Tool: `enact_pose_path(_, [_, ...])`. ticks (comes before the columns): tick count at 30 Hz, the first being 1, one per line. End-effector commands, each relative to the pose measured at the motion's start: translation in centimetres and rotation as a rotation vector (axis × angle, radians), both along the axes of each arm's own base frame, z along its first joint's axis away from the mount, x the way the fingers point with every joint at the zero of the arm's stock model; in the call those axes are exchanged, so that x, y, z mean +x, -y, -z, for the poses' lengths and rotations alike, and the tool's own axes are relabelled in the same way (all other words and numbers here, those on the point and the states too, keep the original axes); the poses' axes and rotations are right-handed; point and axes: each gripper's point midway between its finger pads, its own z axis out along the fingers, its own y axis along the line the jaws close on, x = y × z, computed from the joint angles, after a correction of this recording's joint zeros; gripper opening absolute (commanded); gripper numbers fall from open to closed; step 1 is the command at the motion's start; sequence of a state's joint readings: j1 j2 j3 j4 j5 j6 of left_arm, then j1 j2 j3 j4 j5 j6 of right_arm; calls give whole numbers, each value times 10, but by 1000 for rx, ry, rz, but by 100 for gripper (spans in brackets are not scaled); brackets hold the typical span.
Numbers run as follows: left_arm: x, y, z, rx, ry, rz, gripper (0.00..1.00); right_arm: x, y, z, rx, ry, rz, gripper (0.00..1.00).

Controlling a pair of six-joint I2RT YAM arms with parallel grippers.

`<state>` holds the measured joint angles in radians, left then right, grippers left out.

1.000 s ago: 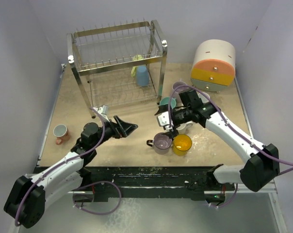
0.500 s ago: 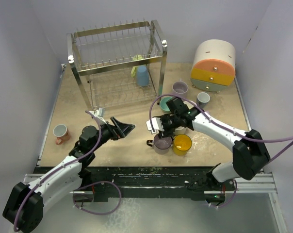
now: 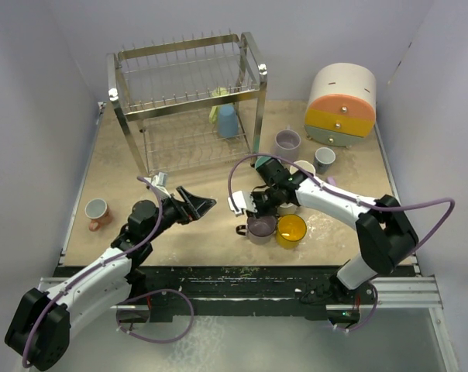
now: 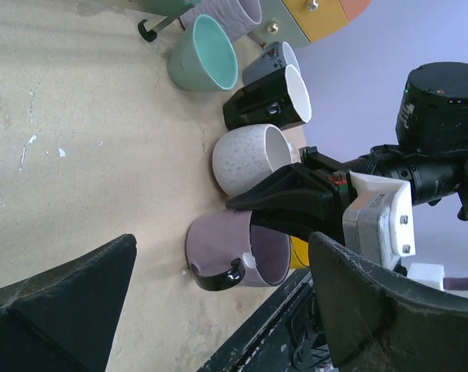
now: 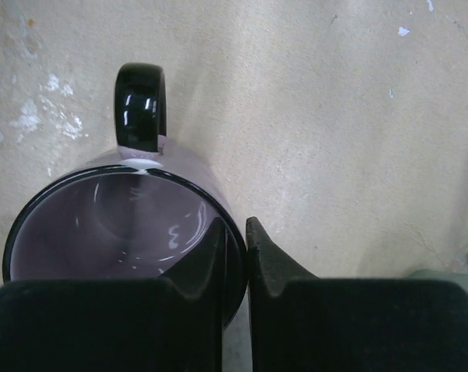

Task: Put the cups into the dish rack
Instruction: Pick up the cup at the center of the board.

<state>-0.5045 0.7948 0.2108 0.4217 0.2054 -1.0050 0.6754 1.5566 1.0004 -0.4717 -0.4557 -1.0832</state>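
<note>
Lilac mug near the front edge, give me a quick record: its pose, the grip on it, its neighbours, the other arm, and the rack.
mug: lilac mug, upright on the table
grip: right gripper closed on its rim wall, one finger inside, one outside
neighbours: yellow mug beside it, white mug just behind
other arm: left gripper open, holding nothing
rack: dish rack with a blue cup inside
</note>
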Motion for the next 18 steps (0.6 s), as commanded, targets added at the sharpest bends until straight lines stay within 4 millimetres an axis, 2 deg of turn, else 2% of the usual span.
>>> enact_pose_path(1, [1, 3, -18, -54, 34, 8, 94, 7, -11, -13, 20, -27, 45, 5])
enact_pose_path(3, [0, 4, -19, -61, 30, 14, 93, 10, -15, -14, 26, -53, 72, 0])
enact_pose_path(6, [-3, 6, -18, -71, 24, 33, 91, 11, -23, -26, 45, -93, 106, 0])
enact_pose_path(10, [-10, 13, -23, -109, 48, 86, 88, 2, -35, -55, 117, -169, 96, 0])
enact_pose_path(14, [-16, 21, -44, -142, 140, 158, 87, -9, -39, -86, 227, -230, 48, 0])
enact_pose_path(18, [-25, 25, -73, -178, 288, 211, 86, -12, -30, -117, 346, -302, 17, 0])
